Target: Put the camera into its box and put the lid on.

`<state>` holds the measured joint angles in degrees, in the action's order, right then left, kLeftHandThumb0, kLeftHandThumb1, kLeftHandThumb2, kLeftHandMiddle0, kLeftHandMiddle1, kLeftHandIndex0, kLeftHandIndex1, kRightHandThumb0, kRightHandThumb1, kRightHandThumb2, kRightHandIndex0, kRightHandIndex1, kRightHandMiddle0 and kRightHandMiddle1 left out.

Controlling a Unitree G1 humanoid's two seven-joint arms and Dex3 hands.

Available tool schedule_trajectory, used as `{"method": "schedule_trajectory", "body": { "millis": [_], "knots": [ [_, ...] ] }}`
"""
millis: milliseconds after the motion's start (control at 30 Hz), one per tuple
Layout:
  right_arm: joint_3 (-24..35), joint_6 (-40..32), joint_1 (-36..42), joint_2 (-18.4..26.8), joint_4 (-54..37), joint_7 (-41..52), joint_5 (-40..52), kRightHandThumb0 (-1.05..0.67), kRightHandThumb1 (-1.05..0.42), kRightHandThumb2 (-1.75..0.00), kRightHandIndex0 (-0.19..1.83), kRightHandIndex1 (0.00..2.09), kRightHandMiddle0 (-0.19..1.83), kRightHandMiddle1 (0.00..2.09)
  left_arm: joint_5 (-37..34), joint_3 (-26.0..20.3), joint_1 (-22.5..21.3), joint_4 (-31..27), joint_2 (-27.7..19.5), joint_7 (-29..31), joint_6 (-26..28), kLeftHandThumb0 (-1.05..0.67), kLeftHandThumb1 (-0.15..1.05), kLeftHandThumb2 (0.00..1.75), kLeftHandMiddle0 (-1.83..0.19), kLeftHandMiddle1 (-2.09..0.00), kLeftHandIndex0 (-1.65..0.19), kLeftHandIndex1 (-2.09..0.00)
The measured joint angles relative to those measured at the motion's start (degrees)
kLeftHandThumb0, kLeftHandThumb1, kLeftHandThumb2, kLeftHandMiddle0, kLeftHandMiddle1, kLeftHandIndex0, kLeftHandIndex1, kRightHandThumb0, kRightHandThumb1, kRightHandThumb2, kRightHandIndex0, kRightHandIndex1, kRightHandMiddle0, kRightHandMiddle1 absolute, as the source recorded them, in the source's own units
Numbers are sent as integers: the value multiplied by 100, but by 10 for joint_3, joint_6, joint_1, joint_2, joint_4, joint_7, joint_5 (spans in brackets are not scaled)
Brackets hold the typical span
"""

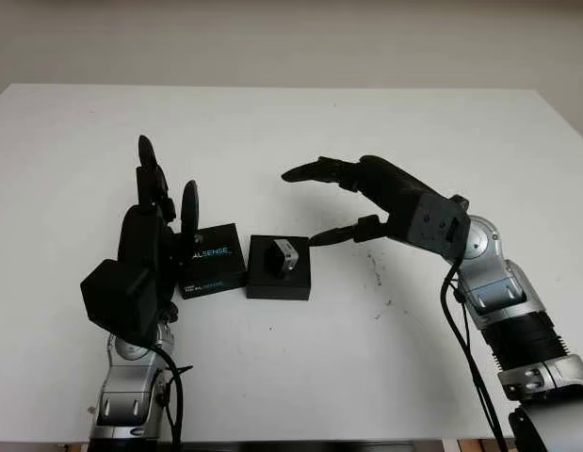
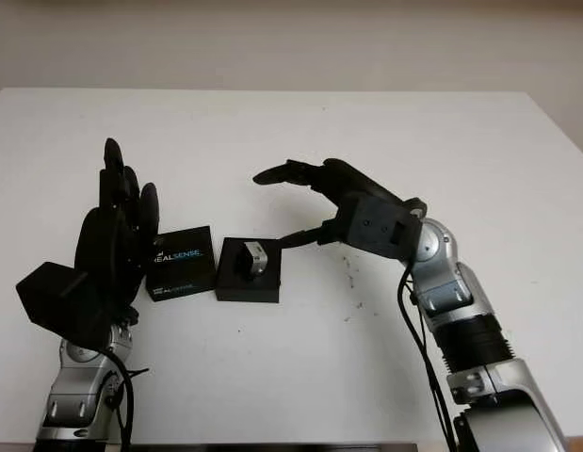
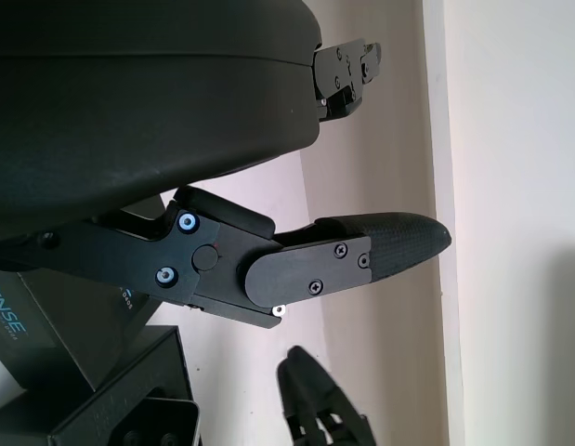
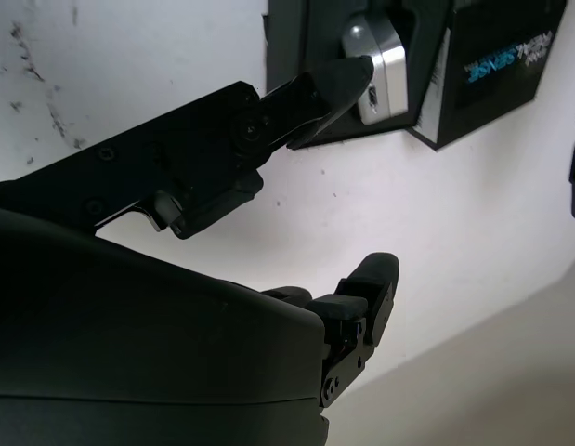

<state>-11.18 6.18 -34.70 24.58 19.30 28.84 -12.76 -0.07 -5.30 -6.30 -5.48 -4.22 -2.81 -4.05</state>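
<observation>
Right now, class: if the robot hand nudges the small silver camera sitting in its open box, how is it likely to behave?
The camera looks rigid, with a smooth metal shell, so probably slippery to pinch. It sits tilted in the black box, so a nudge from the open right robot hand would likely rock it. It seems light.

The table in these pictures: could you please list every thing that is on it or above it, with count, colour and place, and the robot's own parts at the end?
Table: one, white, carries everything; small dark specks on it near the right hand.
Box: one, black, open, middle of the table.
Camera: one, silver and black, sitting in the box.
Lid: one, black with blue and white lettering, lying just beside the box, on the side of the left hand.
Left hand: one, black, open, held upright next to the lid.
Right hand: one, black, open, above the table beside the box, one fingertip reaching toward the camera.
</observation>
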Motion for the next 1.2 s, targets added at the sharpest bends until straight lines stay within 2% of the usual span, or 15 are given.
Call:
{"method": "schedule_trajectory", "body": {
  "millis": [300, 400, 633, 967, 1200],
  "knots": [
    [-16, -7, -18, 0, 18, 41, -4, -72, -80, -5, 19, 11, 30, 57, 1, 0, 0, 0, 1, -3, 4, -69, 105, 58, 19, 0, 19, 0],
    [-16, -7, -17, 0, 18, 38, -4, -71, -80, -5, 21, 10, 25, 72, 1, 0, 0, 0, 1, -3, 4, -70, 105, 58, 19, 0, 19, 0],
    [-16, 10, -4, -13, 19, 30, 1, -69, -82, -5, 22, 8, 16, 93, 1, 0, 0, 0, 1, -3, 4, -71, 105, 57, 19, 0, 19, 0],
    [-10, 62, 15, -33, 28, 15, 34, -64, -82, -5, 22, 8, 17, 100, 2, 0, 0, 0, 4, -5, 4, -71, 105, 58, 19, 0, 19, 0],
    [-6, 66, 31, -40, 34, 15, 46, -63, -83, -6, 19, 6, 13, 102, 6, 1, 0, 0, 3, -5, 3, -71, 105, 59, 19, 0, 19, 0]
  ]
}}
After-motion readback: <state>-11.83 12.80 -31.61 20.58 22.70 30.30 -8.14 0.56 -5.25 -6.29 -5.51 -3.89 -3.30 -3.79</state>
